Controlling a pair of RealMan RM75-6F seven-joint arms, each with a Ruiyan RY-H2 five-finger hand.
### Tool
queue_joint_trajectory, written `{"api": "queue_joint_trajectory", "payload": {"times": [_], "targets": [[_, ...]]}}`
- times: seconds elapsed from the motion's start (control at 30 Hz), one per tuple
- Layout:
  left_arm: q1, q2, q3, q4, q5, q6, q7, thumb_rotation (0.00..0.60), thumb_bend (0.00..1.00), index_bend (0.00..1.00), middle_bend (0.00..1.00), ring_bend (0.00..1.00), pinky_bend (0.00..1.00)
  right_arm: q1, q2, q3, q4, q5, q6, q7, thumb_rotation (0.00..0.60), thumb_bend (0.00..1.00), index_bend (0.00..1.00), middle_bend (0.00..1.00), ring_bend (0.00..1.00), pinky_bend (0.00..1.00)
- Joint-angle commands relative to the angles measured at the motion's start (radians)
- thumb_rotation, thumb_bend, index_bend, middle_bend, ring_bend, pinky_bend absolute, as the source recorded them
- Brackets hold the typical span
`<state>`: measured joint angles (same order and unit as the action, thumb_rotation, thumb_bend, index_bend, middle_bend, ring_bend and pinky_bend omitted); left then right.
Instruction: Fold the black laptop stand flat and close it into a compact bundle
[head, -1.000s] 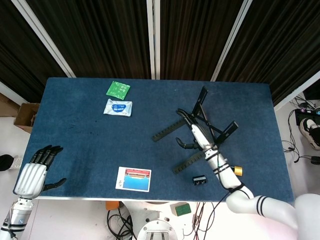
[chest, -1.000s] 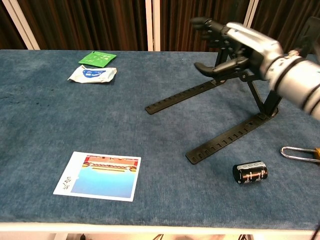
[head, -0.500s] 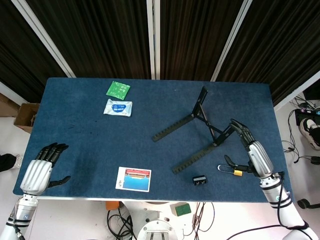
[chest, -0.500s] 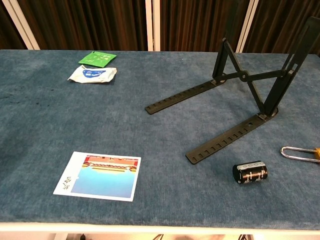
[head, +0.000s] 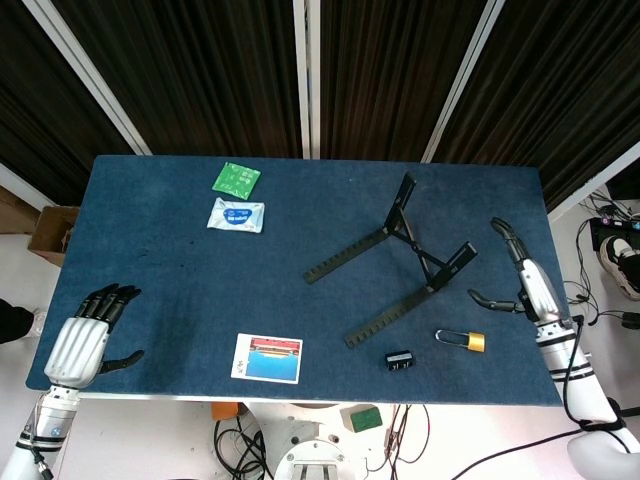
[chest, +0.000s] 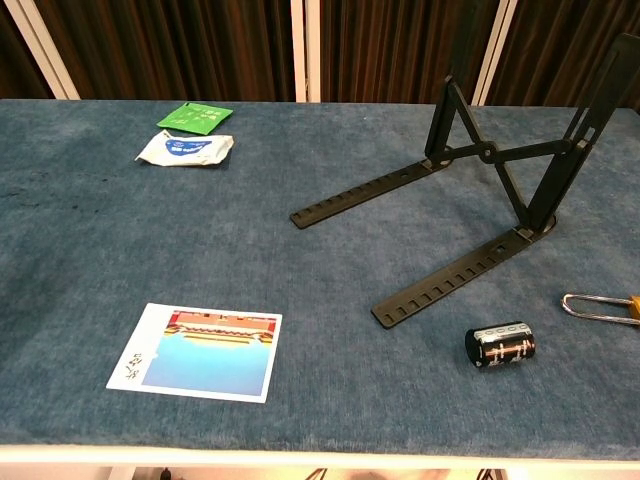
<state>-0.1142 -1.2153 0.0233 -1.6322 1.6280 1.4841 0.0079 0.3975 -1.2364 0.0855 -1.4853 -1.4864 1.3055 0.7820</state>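
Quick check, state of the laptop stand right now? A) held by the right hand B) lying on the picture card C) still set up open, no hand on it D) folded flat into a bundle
C: the laptop stand has its arms raised and rails spread, and the right hand hangs apart from it near the table's right edge, fingers spread.

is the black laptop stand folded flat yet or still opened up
Still opened up. The laptop stand has its two notched base rails spread apart on the table, uprights raised with crossed braces between them, and neither hand touches it.
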Motion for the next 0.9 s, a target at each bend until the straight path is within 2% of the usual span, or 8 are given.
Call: {"api": "queue_joint_trajectory", "payload": {"times": [0.03, 0.27, 0.43, 0.57, 0.9], "targets": [[0.002, 0.004, -0.001, -0.002, -0.004, 0.001, 0.001, 0.600, 0.10, 0.16, 0.15, 0.09, 0.16, 0.018, -0.036, -0.030, 0.021, -0.078, -0.011, 0.054, 0.600, 0.08, 0.00, 0.00, 0.00, 0.00], [-0.005, 0.014, -0.004, -0.007, -0.001, -0.003, 0.005, 0.600, 0.10, 0.16, 0.15, 0.09, 0.16, 0.026, -0.063, -0.100, -0.018, -0.195, -0.006, 0.111, 0.600, 0.08, 0.00, 0.00, 0.00, 0.00], [-0.019, 0.022, -0.011, -0.019, 0.005, -0.012, 0.017, 0.600, 0.10, 0.16, 0.15, 0.09, 0.16, 0.047, -0.081, -0.133, -0.035, -0.235, -0.035, 0.120, 0.600, 0.08, 0.00, 0.00, 0.00, 0.00], [-0.026, 0.033, -0.015, -0.030, 0.007, -0.014, 0.026, 0.600, 0.10, 0.16, 0.15, 0.09, 0.16, 0.053, -0.095, -0.150, -0.034, -0.254, -0.041, 0.099, 0.600, 0.08, 0.00, 0.00, 0.00, 0.00], [-0.065, 0.071, -0.035, -0.074, 0.020, -0.041, 0.055, 0.600, 0.10, 0.16, 0.15, 0.09, 0.16, 0.027, -0.085, -0.164, -0.041, -0.270, 0.023, 0.026, 0.600, 0.08, 0.00, 0.00, 0.00, 0.00]]}}
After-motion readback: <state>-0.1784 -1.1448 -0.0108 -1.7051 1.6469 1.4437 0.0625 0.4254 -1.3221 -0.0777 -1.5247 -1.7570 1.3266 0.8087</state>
